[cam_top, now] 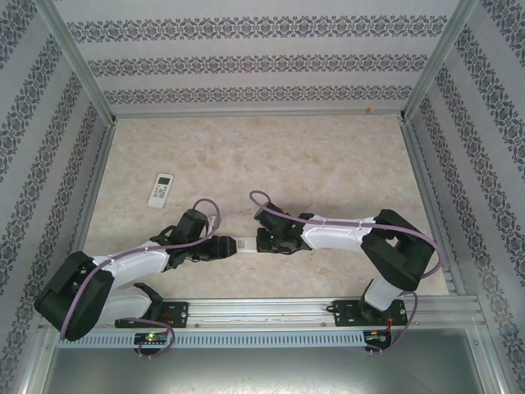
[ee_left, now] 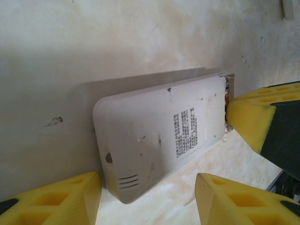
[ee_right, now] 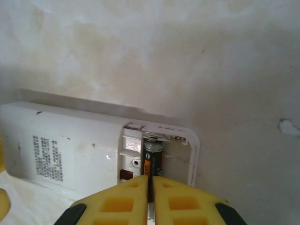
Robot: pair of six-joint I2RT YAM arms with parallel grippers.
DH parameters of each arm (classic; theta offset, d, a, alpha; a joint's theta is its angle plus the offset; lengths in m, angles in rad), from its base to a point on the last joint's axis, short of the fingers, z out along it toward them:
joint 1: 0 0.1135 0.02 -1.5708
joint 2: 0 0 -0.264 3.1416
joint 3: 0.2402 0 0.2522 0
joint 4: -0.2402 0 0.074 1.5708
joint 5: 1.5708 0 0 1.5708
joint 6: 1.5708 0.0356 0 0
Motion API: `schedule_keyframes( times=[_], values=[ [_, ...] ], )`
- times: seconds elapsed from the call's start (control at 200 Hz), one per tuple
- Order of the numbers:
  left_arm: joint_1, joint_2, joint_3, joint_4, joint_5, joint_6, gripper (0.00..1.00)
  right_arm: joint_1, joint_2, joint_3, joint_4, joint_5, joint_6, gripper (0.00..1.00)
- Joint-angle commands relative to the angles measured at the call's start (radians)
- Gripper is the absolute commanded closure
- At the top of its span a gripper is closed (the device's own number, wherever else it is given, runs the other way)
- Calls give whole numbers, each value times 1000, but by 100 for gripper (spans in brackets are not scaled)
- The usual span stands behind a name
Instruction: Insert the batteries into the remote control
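Pressing one battery point(ee_right: 153, 157) into the remote point(ee_right: 70, 145), just ahead of my closed right gripper point(ee_right: 149, 178); the slot point(ee_right: 177, 164) beside it is sitting empty. Left gripper point(ee_left: 147, 180) is straddling the remote's far end, open.

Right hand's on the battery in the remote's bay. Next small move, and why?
Probably press the right hand gently down to seat the battery flat in the open compartment. Its fingers are shut together over the battery's near end, the far end sits by the metal contact, and the left hand straddles the remote.
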Motion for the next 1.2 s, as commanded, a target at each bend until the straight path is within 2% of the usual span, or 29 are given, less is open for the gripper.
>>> schedule_keyframes(
  times=[0.0, 0.095, 0.2, 0.37, 0.51, 0.614, 0.744, 0.854, 0.934, 1.034, 1.089, 1.194],
  values=[
    [-1, 6, 13, 24, -13, 10, 44, 24, 122, -8, 66, 46, -67, 89],
    [-1, -5, 19, 7, -13, 14, 44, 30, 121, -19, 103, 19, -59, 90],
    [-1, -43, 18, -20, -30, 20, 43, 35, 9, -32, 88, 36, -39, 86],
    [-1, -169, 45, -135, -128, 61, 24, 27, -206, 31, -89, 140, -79, 68],
    [1, -295, 72, -252, -206, 104, 16, -38, -269, 63, -198, 229, -138, 58],
    [0, -390, 63, -286, -220, 116, 13, -115, -229, 115, -265, 260, -227, 56],
    [0, -481, 42, -299, -226, 110, 10, -169, -102, 226, -327, 281, -349, 56],
    [1, -516, 36, -322, -243, 112, 8, -206, -2, 308, -351, 248, -368, 56],
    [0, -523, 30, -324, -245, 110, 7, -218, 53, 348, -367, 247, -314, 54],
    [0, -514, 22, -304, -246, 103, 6, -225, 98, 368, -350, 247, -176, 51],
    [1, -505, 20, -297, -244, 100, 6, -230, 128, 395, -388, 275, -76, 51],
    [0, -491, 26, -296, -240, 111, 5, -240, 178, 430, -426, 254, 37, 50]
  ],
)
